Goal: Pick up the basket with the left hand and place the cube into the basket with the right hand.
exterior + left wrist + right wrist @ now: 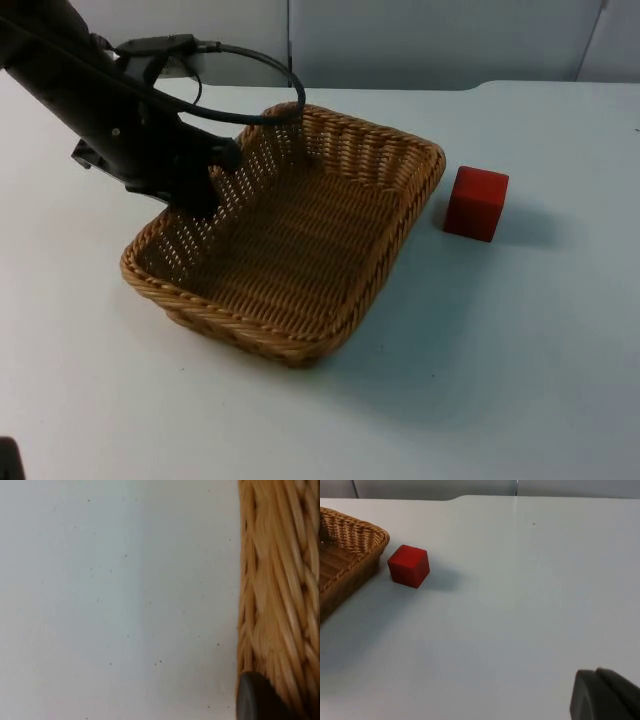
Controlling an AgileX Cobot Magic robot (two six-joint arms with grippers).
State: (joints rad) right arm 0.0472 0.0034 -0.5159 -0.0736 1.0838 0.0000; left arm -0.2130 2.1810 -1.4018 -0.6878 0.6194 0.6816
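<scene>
A woven wicker basket [290, 245] rests on the white table in the top view and casts a wide shadow to its lower right. My left gripper [203, 188] is shut on the basket's left rim [280, 605], which runs right beside one black fingertip [256, 700]. A red cube [476, 203] stands on the table just right of the basket, apart from it. The right wrist view has the cube [409, 566] beside the basket's corner [350, 545], far ahead of my right gripper [605, 697], which waits off to the right.
The grey partition wall [400, 40] closes the table at the back. White table top [520, 380] spreads out in front of and to the right of the cube. A small dark object [8, 460] sits at the table's front left corner.
</scene>
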